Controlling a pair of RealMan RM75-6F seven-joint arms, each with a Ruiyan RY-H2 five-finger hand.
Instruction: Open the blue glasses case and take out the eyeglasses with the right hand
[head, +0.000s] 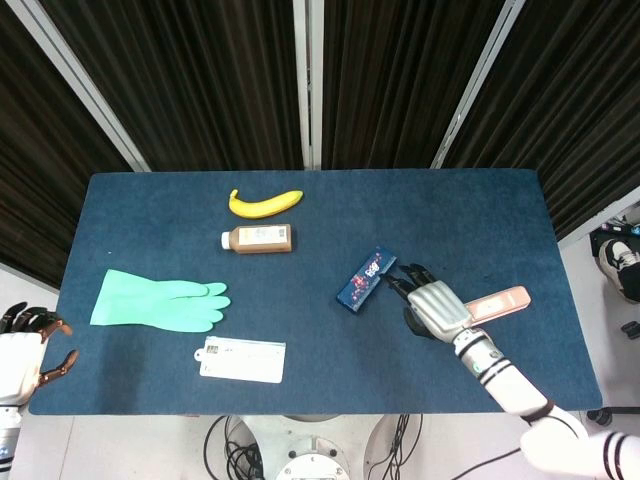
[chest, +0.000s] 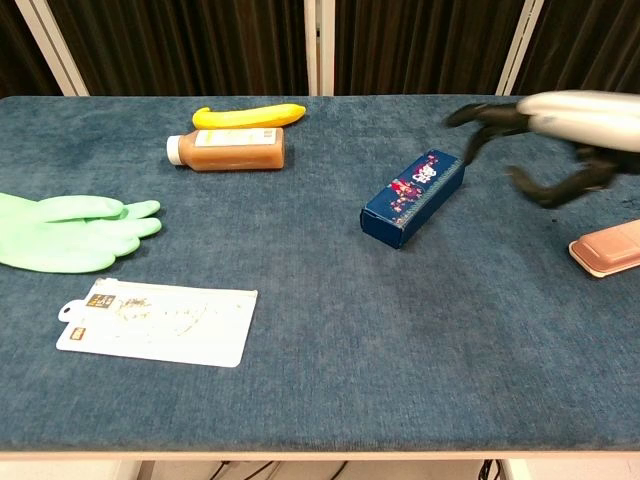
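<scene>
Right hand (head: 432, 303) beside blue glasses case (head: 367, 279)

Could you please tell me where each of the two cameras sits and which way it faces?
Head view: high above the near edge, looking steeply down on the whole table; shows the left robot hand at the near left corner and the right robot hand with its forearm.
Chest view: low at the near edge, looking across the tabletop toward the curtains; shows only the right robot hand.
Shared: the blue glasses case, banana and bottle.
</scene>
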